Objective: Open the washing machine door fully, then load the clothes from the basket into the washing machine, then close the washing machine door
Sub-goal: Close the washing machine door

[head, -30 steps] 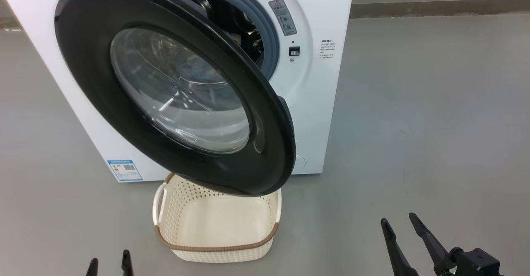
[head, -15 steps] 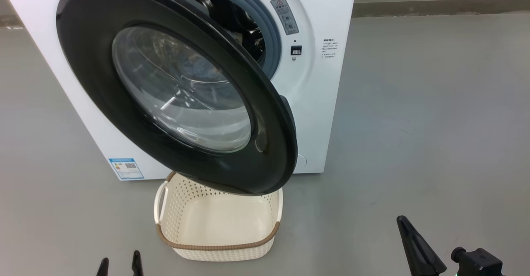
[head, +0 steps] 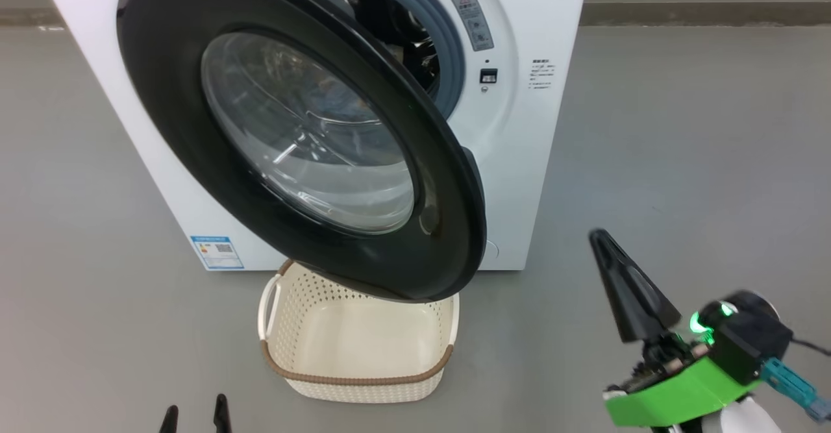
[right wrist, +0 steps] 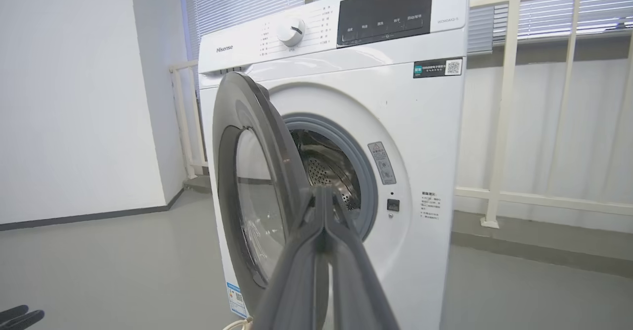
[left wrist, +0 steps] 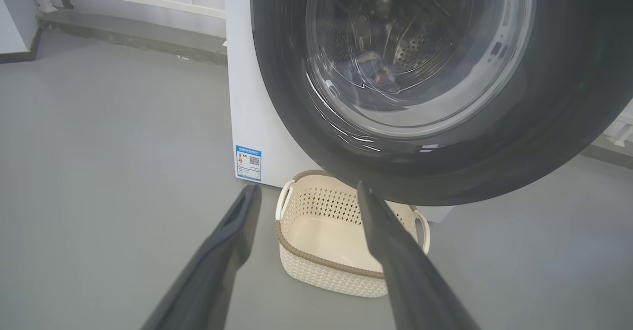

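Our right gripper (head: 604,245) now pinches together and lifts, left gripper (head: 195,407) apart; maybe we push the washing machine door (head: 305,134)

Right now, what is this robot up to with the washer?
It is doing laundry. The washing machine door stands part open above the basket, which looks empty; blue clothes show through it. The right gripper, shut and holding nothing, points toward the door. The left gripper hangs open, low.
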### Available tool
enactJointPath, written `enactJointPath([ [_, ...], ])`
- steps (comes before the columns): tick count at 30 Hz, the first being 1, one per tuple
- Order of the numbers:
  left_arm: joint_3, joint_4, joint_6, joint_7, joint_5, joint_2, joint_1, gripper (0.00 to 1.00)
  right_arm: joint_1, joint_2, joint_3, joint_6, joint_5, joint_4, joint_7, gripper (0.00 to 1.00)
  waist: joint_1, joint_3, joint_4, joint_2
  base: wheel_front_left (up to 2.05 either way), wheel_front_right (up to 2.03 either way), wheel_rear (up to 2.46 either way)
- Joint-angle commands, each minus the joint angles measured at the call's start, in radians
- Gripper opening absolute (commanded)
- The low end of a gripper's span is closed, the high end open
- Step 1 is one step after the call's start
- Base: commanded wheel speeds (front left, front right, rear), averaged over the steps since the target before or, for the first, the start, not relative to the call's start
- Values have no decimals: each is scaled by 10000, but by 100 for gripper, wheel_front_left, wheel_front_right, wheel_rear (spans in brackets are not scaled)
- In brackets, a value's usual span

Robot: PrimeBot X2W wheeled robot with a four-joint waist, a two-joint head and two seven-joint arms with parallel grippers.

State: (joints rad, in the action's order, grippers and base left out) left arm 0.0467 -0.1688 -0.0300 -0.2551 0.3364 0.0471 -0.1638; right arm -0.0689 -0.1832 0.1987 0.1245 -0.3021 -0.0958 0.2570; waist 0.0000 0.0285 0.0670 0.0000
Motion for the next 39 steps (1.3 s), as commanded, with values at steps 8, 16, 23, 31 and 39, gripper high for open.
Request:
enactJointPath([
  [8,-59,204,162,-66,218,32,422,100,-1637,-144,2058,62,-262,-496,48,0,0,-139,577,0,0,0,0],
  [16,115,257,150,-66,327,32,547,100,-2117,-195,2996,62,-554,787,48,0,0,-421,1061,0,0,0,0],
  [23,242,100,-27,-66,241,32,780,100,-2694,-212,3079,62,-647,1487,48,0,0,-916,1307,0,0,0,0],
  [31,344,-19,-211,-66,313,32,1163,100,-3479,-189,2946,62,-706,2076,48,0,0,-1526,1477,0,0,0,0],
  [39,209,-76,-271,-67,317,32,1292,100,-3885,-184,2873,62,-681,2356,48,0,0,-1807,1401,0,0,0,0],
])
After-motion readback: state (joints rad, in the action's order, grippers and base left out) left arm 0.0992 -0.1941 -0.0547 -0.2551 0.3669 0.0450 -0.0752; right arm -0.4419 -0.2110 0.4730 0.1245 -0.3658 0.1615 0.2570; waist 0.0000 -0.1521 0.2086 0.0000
